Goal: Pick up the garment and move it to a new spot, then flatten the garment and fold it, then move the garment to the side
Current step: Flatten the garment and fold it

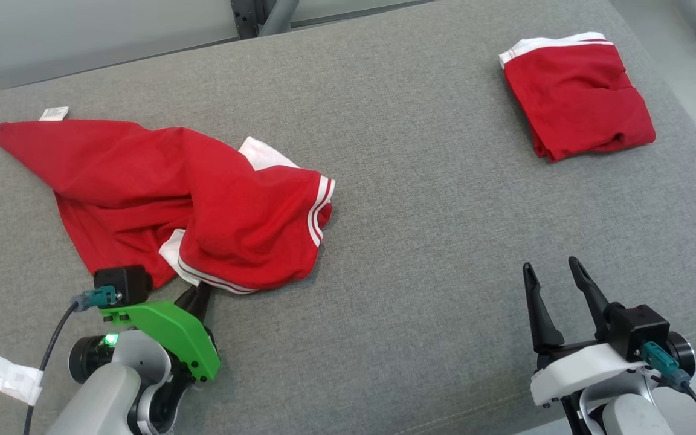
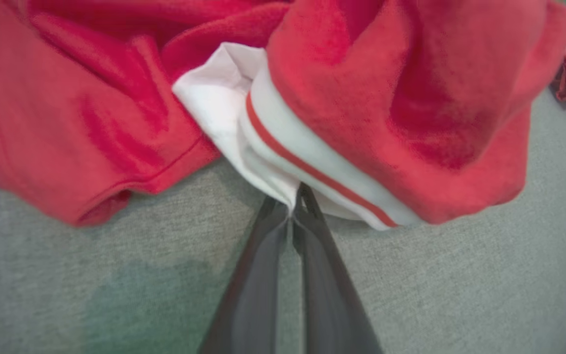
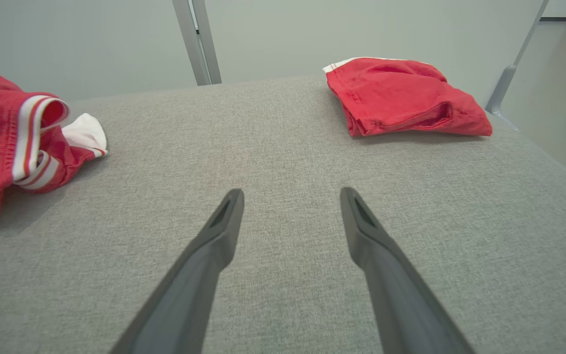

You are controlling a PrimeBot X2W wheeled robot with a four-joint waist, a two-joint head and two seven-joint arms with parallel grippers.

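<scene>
Left end effector (image 2: 295,205): clenched on the white striped hem (image 2: 312,167) of the crumpled garment (image 1: 142,187), at its near edge.
Right end effector (image 1: 550,267): released, jaws spread over bare worktop (image 1: 420,199).
Worktop: grey fabric, by which both garments are carried.
Crumpled garment: bunched at the left; a folded red garment (image 1: 577,96) is set far right.
Step in hand: the lift is best made slowly, so the thin pinch is not lost.
Hidden: how many layers are pinched cannot be told.
</scene>
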